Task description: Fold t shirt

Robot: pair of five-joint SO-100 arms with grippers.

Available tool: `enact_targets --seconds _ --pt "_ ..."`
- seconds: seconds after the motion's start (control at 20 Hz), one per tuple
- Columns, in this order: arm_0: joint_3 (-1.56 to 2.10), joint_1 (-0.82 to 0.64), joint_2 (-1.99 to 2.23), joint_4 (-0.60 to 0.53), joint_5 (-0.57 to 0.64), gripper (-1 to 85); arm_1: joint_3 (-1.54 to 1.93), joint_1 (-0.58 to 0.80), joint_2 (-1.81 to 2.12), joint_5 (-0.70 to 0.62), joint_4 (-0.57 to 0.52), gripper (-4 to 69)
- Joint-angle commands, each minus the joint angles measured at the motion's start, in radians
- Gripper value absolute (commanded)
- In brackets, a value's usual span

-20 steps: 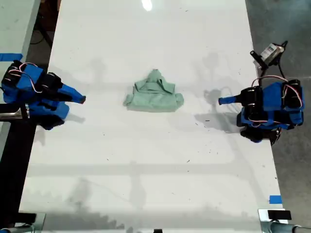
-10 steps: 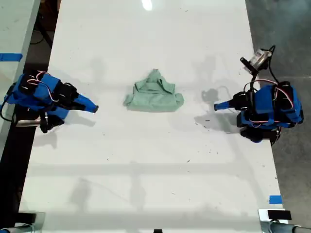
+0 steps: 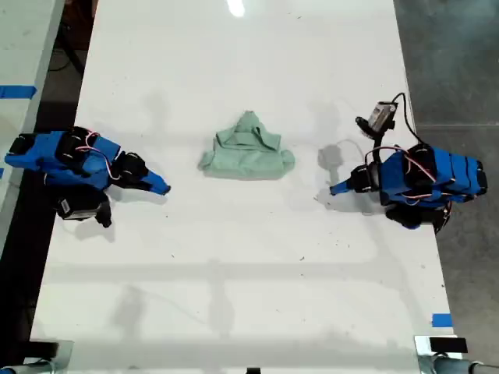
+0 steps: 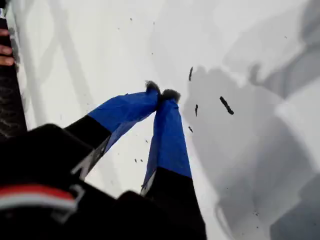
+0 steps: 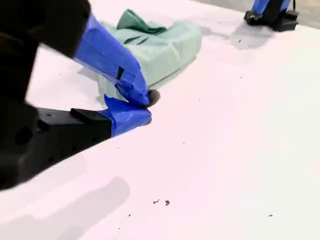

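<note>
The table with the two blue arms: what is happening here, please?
Seemingly the start of a fold; nothing is held yet. The t shirt lies bundled on the white table. My first gripper, at the exterior view's right, and my second gripper, at its left, both point at it, jaws shut, apart from the cloth.

The t shirt point(image 3: 246, 153), pale mint-green, lies crumpled mid-table, bunched and wrinkled.
</note>
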Motion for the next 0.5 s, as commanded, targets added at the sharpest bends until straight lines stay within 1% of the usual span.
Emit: enact_targets --seconds 0.0,0.2,0.45 --pt "0.032 -0.023 0.008 -0.008 -0.012 -0.2 0.044 -0.009 0.003 0.017 -0.034 1.6" --pt "0.040 -0.020 0.008 -0.006 -0.014 -0.2 0.048 -0.002 0.003 0.017 0.002 1.6" --pt "-0.011 -0.023 0.008 -0.003 -0.006 -0.2 0.028 -0.009 0.003 0.072 0.028 1.6"
